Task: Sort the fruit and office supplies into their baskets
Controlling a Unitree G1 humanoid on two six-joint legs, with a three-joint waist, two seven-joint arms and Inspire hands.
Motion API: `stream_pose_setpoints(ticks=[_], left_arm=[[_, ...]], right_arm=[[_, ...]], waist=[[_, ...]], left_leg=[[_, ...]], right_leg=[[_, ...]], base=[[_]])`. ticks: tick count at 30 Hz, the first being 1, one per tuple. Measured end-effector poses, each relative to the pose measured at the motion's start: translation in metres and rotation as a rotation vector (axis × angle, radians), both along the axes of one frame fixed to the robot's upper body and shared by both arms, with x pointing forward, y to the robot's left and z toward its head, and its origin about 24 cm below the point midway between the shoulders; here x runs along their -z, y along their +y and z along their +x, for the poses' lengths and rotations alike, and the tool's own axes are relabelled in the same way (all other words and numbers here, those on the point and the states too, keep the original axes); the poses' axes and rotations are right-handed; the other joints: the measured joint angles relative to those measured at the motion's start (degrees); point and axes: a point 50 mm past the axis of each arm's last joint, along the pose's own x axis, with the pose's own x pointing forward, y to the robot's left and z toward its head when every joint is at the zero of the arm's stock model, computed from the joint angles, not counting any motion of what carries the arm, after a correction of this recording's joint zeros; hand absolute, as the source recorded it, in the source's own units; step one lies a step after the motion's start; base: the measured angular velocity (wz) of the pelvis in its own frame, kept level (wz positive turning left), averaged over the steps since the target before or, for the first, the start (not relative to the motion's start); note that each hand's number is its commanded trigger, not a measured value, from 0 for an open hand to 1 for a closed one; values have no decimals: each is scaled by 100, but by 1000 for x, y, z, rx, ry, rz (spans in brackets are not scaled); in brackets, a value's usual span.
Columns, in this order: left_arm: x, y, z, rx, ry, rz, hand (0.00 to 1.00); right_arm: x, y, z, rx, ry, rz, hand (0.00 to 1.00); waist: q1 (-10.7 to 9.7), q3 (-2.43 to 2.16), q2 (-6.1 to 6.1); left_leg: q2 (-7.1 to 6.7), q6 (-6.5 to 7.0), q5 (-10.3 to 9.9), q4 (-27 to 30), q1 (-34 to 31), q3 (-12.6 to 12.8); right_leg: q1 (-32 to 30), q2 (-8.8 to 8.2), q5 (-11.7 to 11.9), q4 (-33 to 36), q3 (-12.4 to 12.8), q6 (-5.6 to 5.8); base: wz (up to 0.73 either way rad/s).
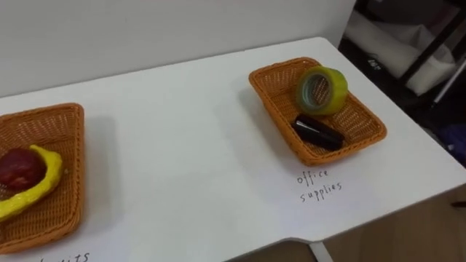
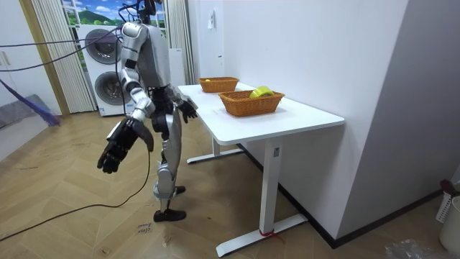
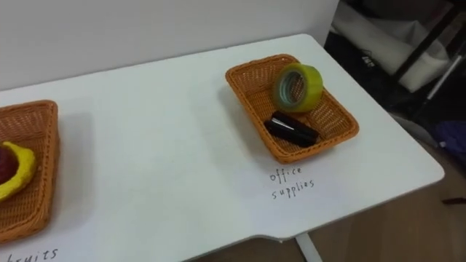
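Left hand [image 2: 188,109] and right hand [image 2: 111,155] are hanging empty, fingers apart, baskets [image 2: 251,108] ahead looking sorted; best avoiding bumping the bench [image 2: 295,119].

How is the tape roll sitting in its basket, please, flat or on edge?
On edge, tilted: the tape roll leans against the basket wall, hole showing.

Home, stacked washers [image 2: 102,50], curtains [image 2: 47,61], wood floor [image 2: 72,223]
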Motion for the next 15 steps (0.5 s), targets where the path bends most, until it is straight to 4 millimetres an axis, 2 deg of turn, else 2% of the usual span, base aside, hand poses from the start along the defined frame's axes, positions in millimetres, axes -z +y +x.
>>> stream_pose_setpoints(ticks=[1, 3, 4, 6, 9, 11, 12, 13, 14, 15], left_arm=[[0, 0, 0, 0, 0, 1, 0], [1, 0, -4, -13, 8, -14, 0], [1, -1, -5, -14, 12, -19, 0], [3, -1, -11, -18, 44, -46, 0], [4, 2, -23, -63, 82, -56, 0], [5, 3, -28, -67, 118, -60, 0], [5, 4, -28, -56, 131, -53, 0], [6, 4, -27, -56, 134, -54, 0], [6, 4, -27, -57, 142, -52, 0], [6, 3, -27, -57, 146, -52, 0]], right_arm=[[7, 5, -7, 18, 25, 37, 0], [32, 22, -36, 67, 122, 169, 0], [38, 27, -44, 80, 139, 205, 0], [58, 51, -72, 82, 191, 365, 0], [72, 77, -97, 15, 225, 525, 0], [79, 92, -101, -275, 319, 638, 0], [82, 95, -95, -472, 390, 671, 0], [83, 95, -91, -577, 430, 680, 0], [85, 94, -79, -748, 488, 680, 0], [86, 92, -71, -825, 510, 673, 0]], waist=[[10, 0, 0], [29, -18, -34], [35, -21, -48], [33, -38, -119], [65, -51, -150], [308, -39, -133], [429, -34, -117], [513, -31, -111], [625, -29, -100], [669, -27, -90]], left_leg=[[0, 0, 0, 1, 4, -3], [-5, -5, -3, 0, -1, -41], [-12, -7, -5, 0, -5, -68], [-38, -8, -5, 10, -20, -189], [-54, -13, -20, 22, 28, -282], [-41, -22, -80, 25, 111, -238], [-36, -20, -92, 26, 108, -227], [-37, -16, -94, 26, 110, -219], [-40, -12, -97, 26, 117, -216], [-42, -10, -98, 26, 123, -221]], right_leg=[[-1, -1, -21, 12, 1, -2], [2, -10, -63, 9, -5, -4], [15, -16, -70, 10, -32, -3], [109, -34, -86, 11, -157, 0], [217, -45, -107, -31, -195, 5], [202, -32, -144, -10, -124, -8], [194, -24, -144, -17, -100, -9], [188, -23, -143, -17, -83, -9], [195, -21, -136, -21, -66, -3], [203, -21, -133, -24, -68, -2]], base=[[6], [9], [20], [26], [17], [-20], [-21], [-8], [0], [0]])
